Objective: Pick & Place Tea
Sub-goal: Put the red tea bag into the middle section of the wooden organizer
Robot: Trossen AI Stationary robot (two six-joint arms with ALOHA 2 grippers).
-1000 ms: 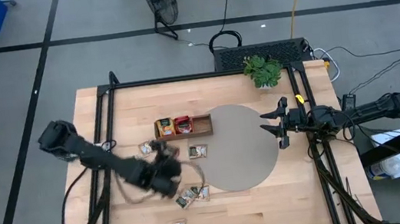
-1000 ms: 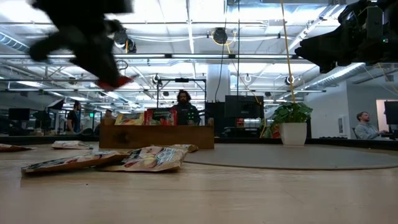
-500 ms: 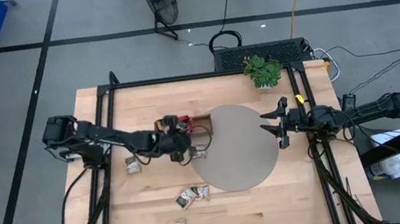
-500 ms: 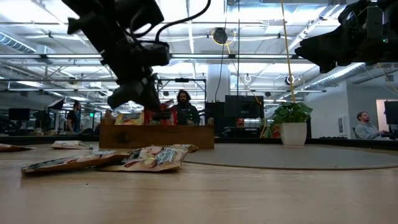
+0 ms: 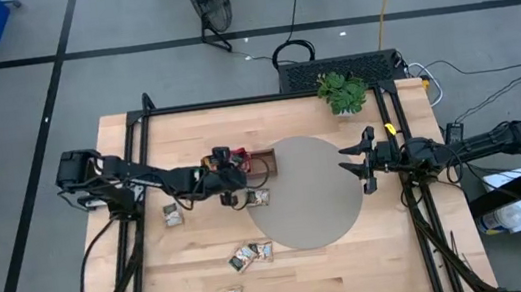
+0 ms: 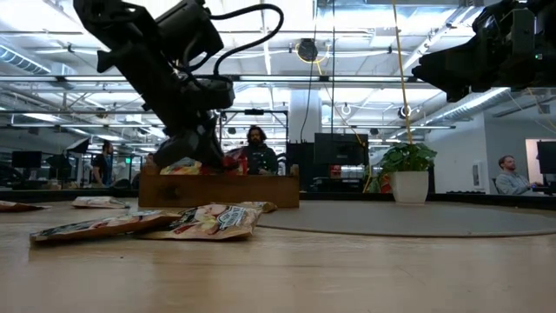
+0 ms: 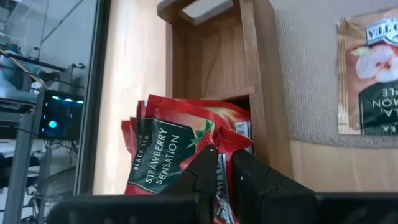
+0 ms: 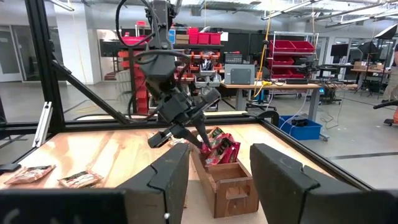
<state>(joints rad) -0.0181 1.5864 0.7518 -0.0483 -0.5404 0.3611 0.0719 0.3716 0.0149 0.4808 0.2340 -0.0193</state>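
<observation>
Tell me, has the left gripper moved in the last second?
Yes. In the high view the left gripper has swung from the table's front area, near the loose sachets, up to the wooden tray, where it now pinches a red sachet over it.

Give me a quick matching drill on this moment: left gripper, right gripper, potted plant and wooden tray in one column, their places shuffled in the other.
Things:
1. left gripper
2. right gripper
3. potted plant
4. wooden tray

Places:
A. far edge of the table
B. lowered into the tray among red sachets
C. at the round mat's left edge
D. hovering at the round mat's right edge

Pairs: 1-B, 2-D, 3-A, 4-C
</observation>
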